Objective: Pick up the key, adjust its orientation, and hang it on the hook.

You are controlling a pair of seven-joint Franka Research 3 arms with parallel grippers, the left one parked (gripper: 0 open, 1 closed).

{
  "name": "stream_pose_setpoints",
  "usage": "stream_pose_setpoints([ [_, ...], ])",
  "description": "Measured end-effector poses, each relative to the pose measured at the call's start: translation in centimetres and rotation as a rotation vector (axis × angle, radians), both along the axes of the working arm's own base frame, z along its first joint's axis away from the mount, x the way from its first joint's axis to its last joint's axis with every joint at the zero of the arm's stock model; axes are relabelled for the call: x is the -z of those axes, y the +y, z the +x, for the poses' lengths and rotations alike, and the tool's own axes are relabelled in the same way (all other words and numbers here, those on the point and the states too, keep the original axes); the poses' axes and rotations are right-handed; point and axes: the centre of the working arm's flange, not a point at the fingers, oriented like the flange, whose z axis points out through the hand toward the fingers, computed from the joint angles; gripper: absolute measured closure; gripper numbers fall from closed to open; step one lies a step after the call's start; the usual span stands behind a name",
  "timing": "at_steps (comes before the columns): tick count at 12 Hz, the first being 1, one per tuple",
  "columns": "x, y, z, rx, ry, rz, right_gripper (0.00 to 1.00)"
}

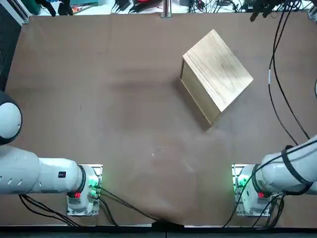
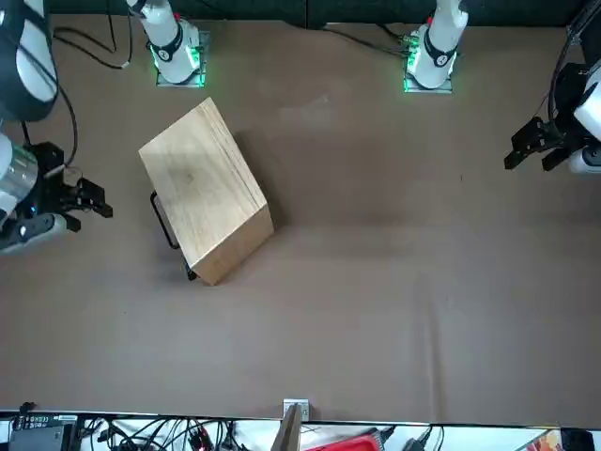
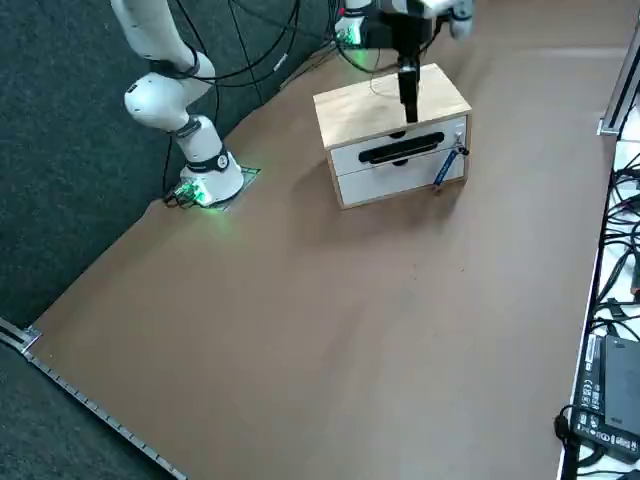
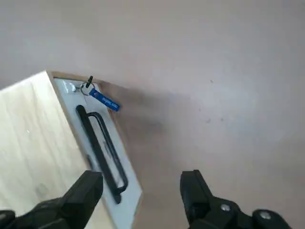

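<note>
We see a matte brown bench with smooth, softly reflective areas. On it we see a pale wooden box with straight grain, flat faces and sharp edges. Its white front panel is split horizontally and carries a long black bar-shaped handle.

Our black two-finger right end effector is above the bench, on the handle side of the box. Its angular fingers are spread wide, with an open gap between the tips. We see two round metal screws on one finger assembly.

The blue fob with white lettering is near an upper corner of the front panel, tilted and joined to a thin round ring. The small dark key is at that ring, beside a small pale hook. We cannot tell exactly how the ring seats on the hook.
</note>
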Motion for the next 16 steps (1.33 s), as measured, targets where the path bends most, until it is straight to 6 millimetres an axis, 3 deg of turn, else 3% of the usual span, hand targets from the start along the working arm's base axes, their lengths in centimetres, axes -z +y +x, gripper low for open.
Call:
stream_pose_setpoints([
  [6, -5.6, 0.8, -3.3, 0.265, 0.014, -0.027, 0.00],
  [16, -9.8, 1.1, -6.4, 0.308, 0.006, -0.036, 0.00],
])
